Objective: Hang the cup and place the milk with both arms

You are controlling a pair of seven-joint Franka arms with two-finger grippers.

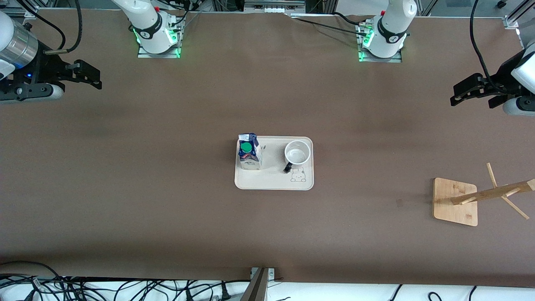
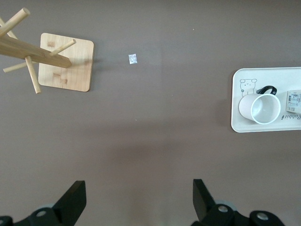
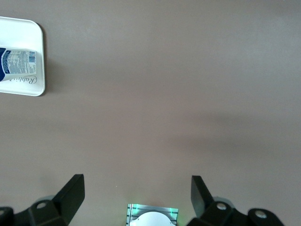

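The left gripper [image 1: 459, 94] hangs in the air over the bare table [image 1: 167, 167] at the left arm's end. Its two black fingers [image 2: 75, 200] are spread wide and hold nothing. The right gripper [image 1: 94, 77] hangs over the table at the right arm's end. Its fingers [image 3: 73, 195] are spread wide too, and they are empty. Both arms wait high up, well apart from the things in the middle. There, a pale tray [image 1: 273, 184] lies flat on the table. The milk [image 1: 249, 151] stands upright on the tray, on the side toward the right arm's end, with its green cap [image 1: 246, 147] facing up. The cup [image 1: 297, 153] stands on the same tray beside the milk, on the side toward the left arm's end. It is open at the top, and its black handle [image 1: 287, 168] points toward the front camera. A little bear picture [image 1: 297, 175] is drawn on the tray just beside the handle. A wooden rack [image 1: 480, 196] with pegs stands on a square wooden base, toward the left arm's end of the table and nearer to the front camera than the tray. The left gripper is nearer to the rack than to the cup.
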